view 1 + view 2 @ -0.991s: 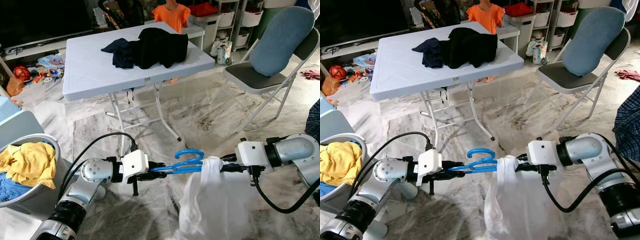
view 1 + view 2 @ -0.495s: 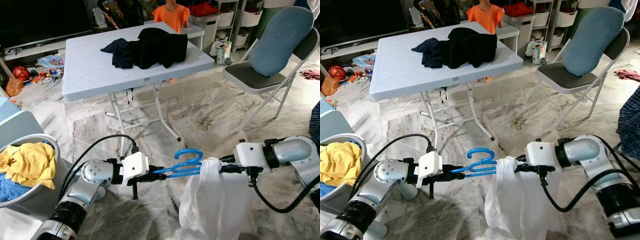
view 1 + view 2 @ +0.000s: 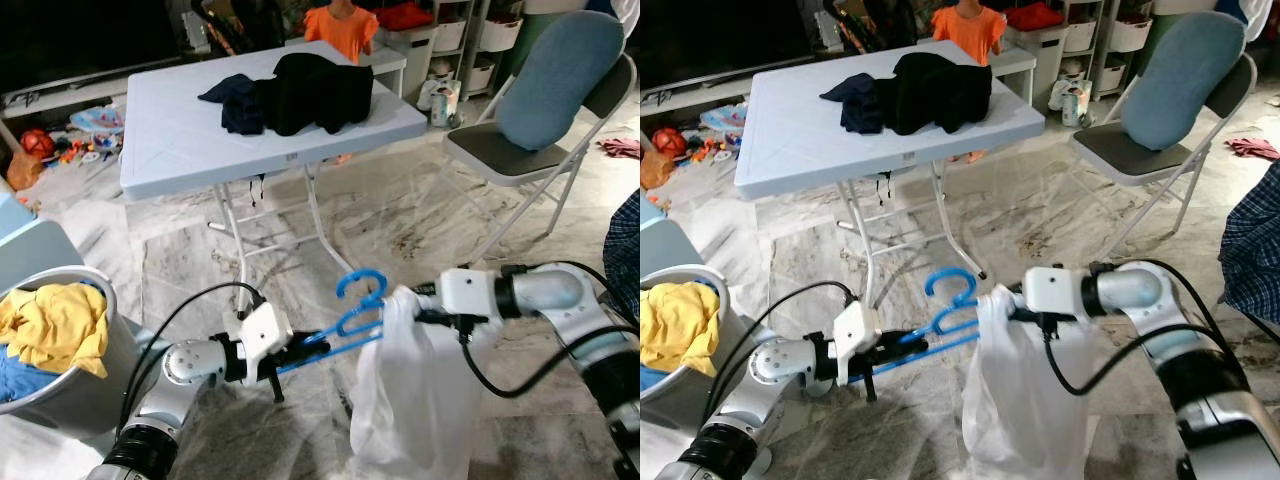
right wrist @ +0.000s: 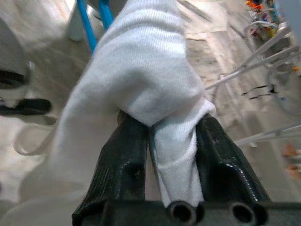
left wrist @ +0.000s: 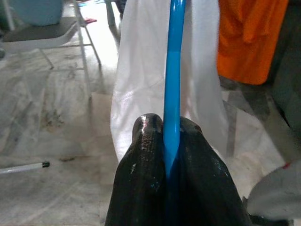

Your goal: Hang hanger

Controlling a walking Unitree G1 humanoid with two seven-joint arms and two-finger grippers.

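Observation:
A blue plastic hanger (image 3: 352, 312) is held low over the marble floor, tilted with its hook up. My left gripper (image 3: 303, 350) is shut on the hanger's left end; in the left wrist view the blue hanger (image 5: 173, 84) runs out from between the black fingers (image 5: 146, 179). A white garment (image 3: 415, 400) hangs over the hanger's right end. My right gripper (image 3: 420, 300) is open around the garment's top; the right wrist view has white fabric (image 4: 155, 84) loose between its fingers (image 4: 120, 174).
A white folding table (image 3: 180, 150) with dark clothes (image 3: 300, 92) stands ahead. A folding chair with a blue cushion (image 3: 540, 110) is at the right. A basin of laundry (image 3: 50, 335) sits at the left. A person in an orange top (image 3: 340, 28) stands behind the table.
The hanger has tilted, its right end and hook raised and shifted left. My right gripper moved left with the garment; my left gripper dropped lower.

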